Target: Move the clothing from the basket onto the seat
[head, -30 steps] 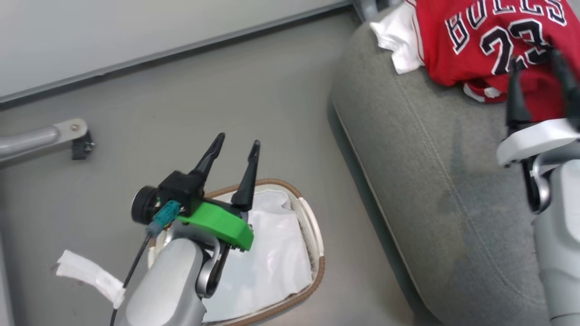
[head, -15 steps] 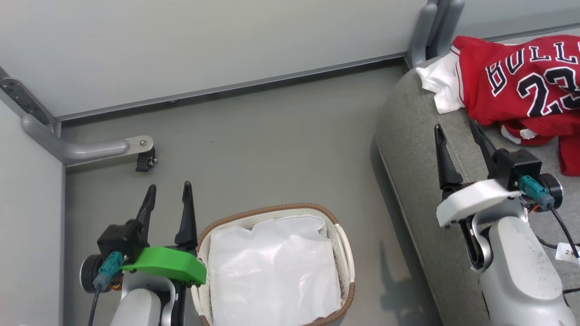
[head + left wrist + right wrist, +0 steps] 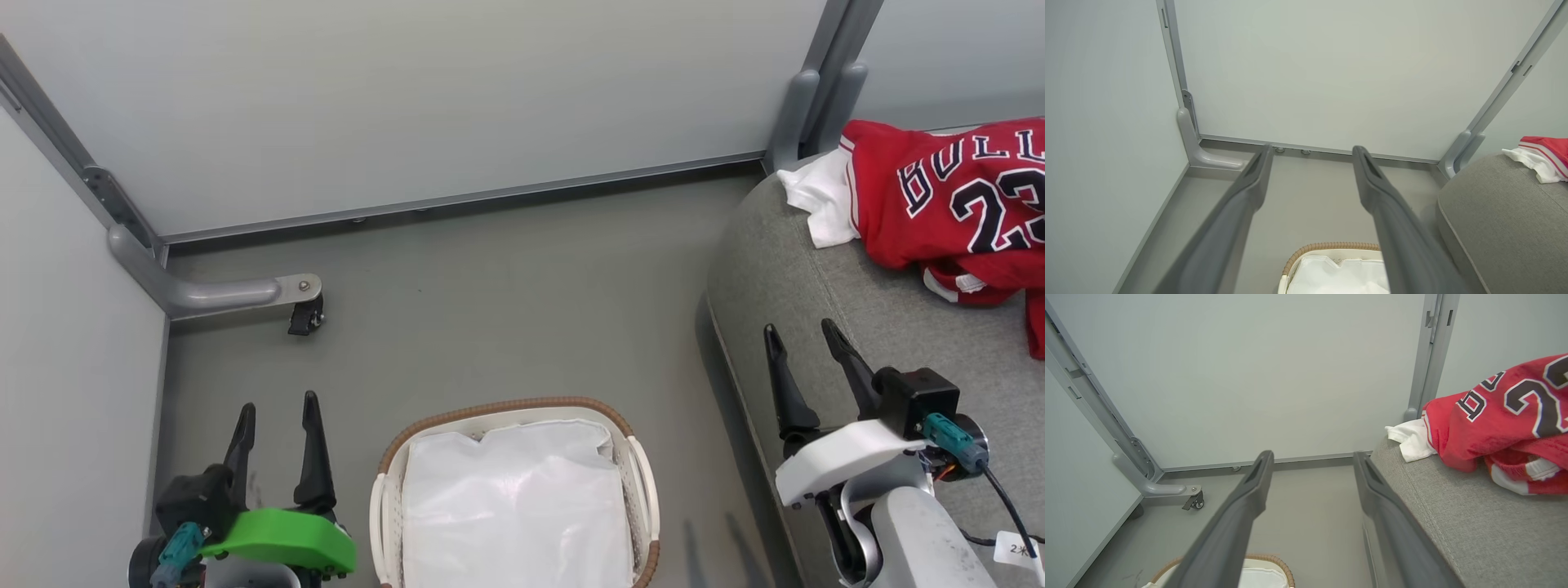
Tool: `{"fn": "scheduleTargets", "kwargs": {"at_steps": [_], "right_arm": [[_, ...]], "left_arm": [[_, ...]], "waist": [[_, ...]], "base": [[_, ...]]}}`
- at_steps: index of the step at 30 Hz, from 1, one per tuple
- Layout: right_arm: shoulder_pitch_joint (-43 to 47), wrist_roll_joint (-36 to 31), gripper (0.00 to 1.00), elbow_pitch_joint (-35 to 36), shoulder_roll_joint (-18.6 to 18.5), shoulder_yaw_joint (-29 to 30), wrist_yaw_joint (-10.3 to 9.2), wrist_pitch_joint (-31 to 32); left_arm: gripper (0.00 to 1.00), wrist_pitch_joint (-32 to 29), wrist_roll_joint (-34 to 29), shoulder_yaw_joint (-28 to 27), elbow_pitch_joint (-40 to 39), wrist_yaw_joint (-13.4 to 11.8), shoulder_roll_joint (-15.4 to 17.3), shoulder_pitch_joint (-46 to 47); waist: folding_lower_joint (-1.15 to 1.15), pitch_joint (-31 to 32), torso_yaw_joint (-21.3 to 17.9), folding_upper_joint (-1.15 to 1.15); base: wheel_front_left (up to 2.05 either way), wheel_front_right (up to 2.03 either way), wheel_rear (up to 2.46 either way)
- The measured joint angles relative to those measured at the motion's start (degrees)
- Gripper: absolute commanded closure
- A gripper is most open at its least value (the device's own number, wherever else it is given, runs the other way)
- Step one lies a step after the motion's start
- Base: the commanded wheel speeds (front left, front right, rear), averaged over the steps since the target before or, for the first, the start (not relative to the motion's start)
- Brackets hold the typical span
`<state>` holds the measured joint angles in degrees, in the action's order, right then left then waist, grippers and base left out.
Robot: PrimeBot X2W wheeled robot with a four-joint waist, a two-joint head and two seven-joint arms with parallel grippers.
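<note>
Upper right, the jersey (image 3: 939,196) is soft, matt red cloth, lying on the seat (image 3: 824,286) with its coarse grey weave. Bottom centre, the basket (image 3: 506,405) shows white woven sides and a brown woven rim, and its liner (image 3: 514,506) is smooth, glossy white. The floor (image 3: 506,302) is matt grey.

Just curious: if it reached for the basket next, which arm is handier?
The left: its open jaws hover right beside the basket, while the right arm's hang over the seat edge.
</note>
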<state>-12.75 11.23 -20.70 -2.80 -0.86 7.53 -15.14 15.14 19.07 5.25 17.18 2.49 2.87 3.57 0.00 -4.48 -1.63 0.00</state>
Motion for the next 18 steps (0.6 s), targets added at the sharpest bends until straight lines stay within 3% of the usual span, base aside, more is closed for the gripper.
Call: {"fn": "scheduleTargets", "kwargs": {"at_steps": [18], "right_arm": [[1.00, 0.08, 0.00, 0.01, 0.00, -0.63, 0.00, 0.00]], "left_arm": [[0.00, 0.00, 0.20, -1.12, -0.18, -0.99, -0.01, -1.16]], "waist": [[0.00, 0.56, -0.21, 0.00]], "base": [[0.00, 0.00, 0.00]]}}
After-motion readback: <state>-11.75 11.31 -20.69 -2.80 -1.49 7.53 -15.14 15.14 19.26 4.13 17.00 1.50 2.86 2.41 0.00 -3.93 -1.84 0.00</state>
